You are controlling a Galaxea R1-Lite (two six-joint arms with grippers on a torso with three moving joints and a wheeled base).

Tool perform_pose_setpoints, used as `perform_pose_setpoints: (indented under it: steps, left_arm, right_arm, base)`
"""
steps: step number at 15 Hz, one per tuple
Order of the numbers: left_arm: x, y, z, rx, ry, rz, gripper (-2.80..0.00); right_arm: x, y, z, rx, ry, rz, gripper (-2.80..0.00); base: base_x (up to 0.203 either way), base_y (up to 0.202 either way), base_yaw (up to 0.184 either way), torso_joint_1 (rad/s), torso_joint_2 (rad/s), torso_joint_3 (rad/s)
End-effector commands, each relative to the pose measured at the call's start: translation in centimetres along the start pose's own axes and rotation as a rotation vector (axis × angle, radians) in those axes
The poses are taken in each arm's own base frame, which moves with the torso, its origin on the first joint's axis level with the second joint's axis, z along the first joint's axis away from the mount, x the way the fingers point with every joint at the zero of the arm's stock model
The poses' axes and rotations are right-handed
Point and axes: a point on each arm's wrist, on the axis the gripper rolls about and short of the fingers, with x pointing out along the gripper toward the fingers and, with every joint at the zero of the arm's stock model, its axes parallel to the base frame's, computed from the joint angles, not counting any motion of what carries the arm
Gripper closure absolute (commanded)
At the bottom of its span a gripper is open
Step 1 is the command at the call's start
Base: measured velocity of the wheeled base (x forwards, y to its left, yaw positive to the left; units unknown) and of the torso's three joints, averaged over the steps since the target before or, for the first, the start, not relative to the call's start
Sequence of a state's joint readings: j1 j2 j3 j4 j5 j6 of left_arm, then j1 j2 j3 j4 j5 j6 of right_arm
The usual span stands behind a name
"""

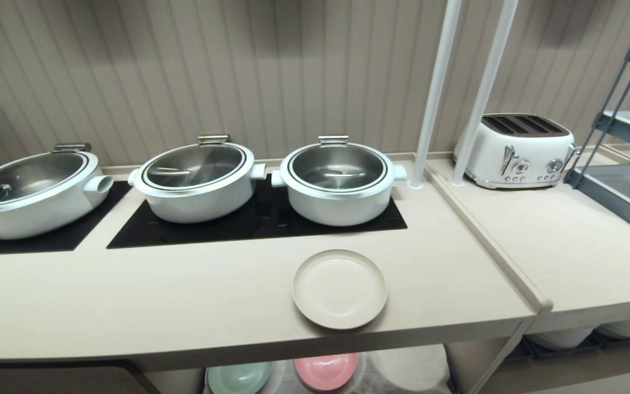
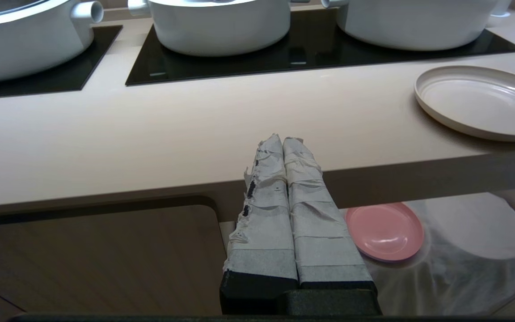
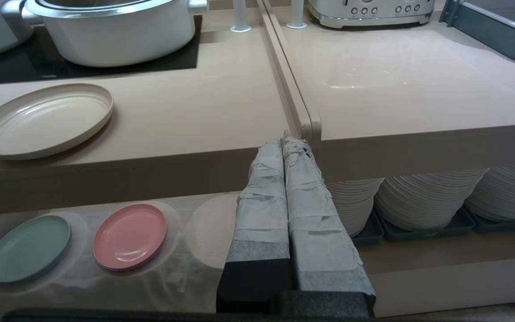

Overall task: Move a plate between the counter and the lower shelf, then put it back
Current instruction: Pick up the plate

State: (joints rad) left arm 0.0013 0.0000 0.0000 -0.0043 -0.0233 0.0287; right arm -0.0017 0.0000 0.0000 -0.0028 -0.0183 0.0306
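The plate (image 1: 339, 288) lies low centre on the counter (image 1: 129, 290), both grippers (image 2: 283, 141) (image 3: 284, 138) pressed together, empty, below its edge.

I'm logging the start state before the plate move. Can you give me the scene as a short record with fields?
plate: cream plate flat on the counter, near its front edge, before the right-hand pot
lower shelf: pink plate and mint-green plate on a white cloth
left pincer: shut, empty, low before the counter edge
right pincer: shut, empty, likewise
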Motion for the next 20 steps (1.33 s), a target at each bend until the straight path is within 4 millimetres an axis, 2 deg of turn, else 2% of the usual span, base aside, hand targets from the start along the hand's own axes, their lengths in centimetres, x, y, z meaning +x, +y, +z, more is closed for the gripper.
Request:
perform_pose_setpoints:
  steps: [1, 11, 20]
  left_arm:
    - [0.00, 0.00, 0.00, 0.000, 0.000, 0.001, 0.00]
    - [0.00, 0.00, 0.00, 0.000, 0.000, 0.001, 0.00]
    - [0.00, 0.00, 0.00, 0.002, 0.000, 0.001, 0.00]
  right_arm:
    - [0.00, 0.00, 0.00, 0.000, 0.000, 0.000, 0.00]
    - [0.00, 0.00, 0.00, 0.000, 0.000, 0.000, 0.00]
    - [0.00, 0.00, 0.00, 0.000, 0.000, 0.000, 0.00]
  base:
    - [0.000, 0.000, 0.000, 0.000, 0.00, 0.000]
    - [0.000, 0.000, 0.000, 0.003, 0.00, 0.000]
    - [0.000, -0.178, 0.001, 0.001, 0.00, 0.001]
